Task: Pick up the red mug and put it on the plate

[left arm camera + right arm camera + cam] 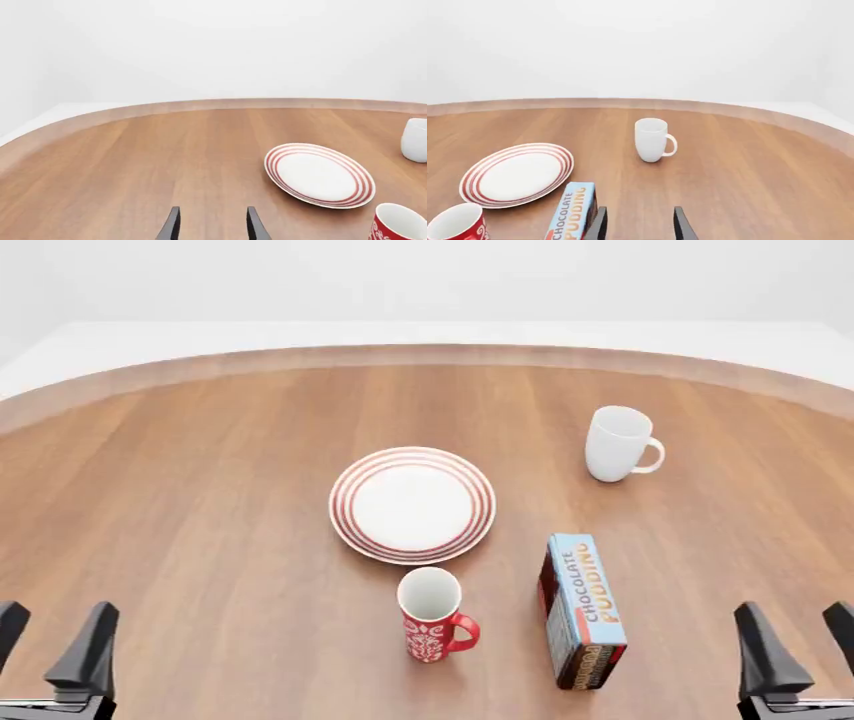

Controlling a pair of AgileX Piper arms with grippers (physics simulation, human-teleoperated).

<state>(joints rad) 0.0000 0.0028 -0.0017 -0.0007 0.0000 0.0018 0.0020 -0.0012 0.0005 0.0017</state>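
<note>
The red mug point(431, 618) with its white pattern stands upright just in front of the plate point(412, 504), handle to the right. It also shows in the left wrist view as the red mug point(399, 224) and in the right wrist view as the red mug point(458, 224). The plate point(319, 174) point(516, 174) is white with red rings and bare. My left gripper point(51, 642) point(213, 226) is open at the near left, far from the mug. My right gripper point(798, 640) point(640, 226) is open at the near right, holding nothing.
A plain white mug point(618, 444) point(652, 139) point(415, 139) stands at the back right. A chocolate pudding box point(582, 609) point(568, 211) lies right of the red mug. The round wooden table point(200, 490) curves away at the far edge.
</note>
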